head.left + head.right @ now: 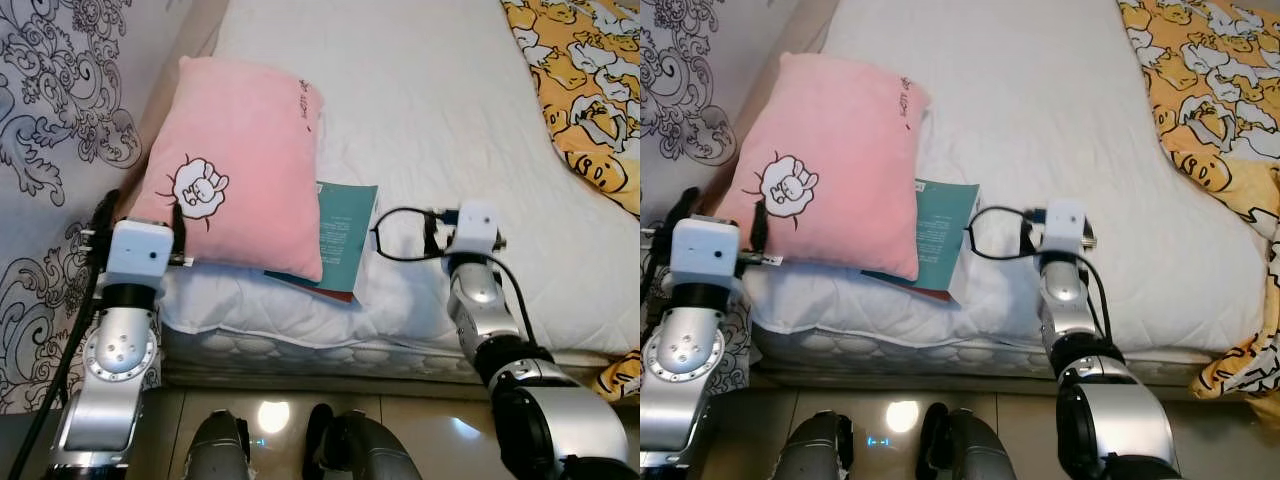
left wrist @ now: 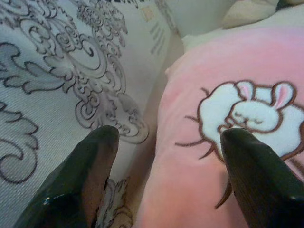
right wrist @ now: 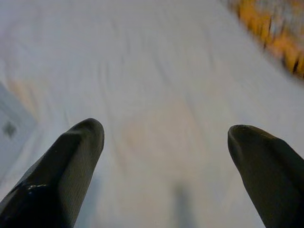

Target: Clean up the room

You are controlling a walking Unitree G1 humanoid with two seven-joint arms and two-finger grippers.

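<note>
A pink pillow (image 1: 235, 160) with a white rabbit drawing lies at the near left of the white bed (image 1: 430, 110). Its right edge covers part of a teal book (image 1: 345, 235). My left gripper (image 2: 171, 135) is open at the pillow's near left corner. One finger is on the pillow's (image 2: 228, 95) rabbit side and the other is beside the patterned fabric (image 2: 61, 71). My right gripper (image 3: 166, 128) is open over bare white sheet, to the right of the book, with nothing between its fingers. The right arm (image 1: 478, 290) reaches over the bed's front edge.
A yellow cartoon-print blanket (image 1: 590, 90) covers the bed's right side and hangs at the near right corner. Grey patterned fabric (image 1: 50, 120) stands along the left of the bed. My legs stand on glossy tile floor (image 1: 270, 415) against the mattress front.
</note>
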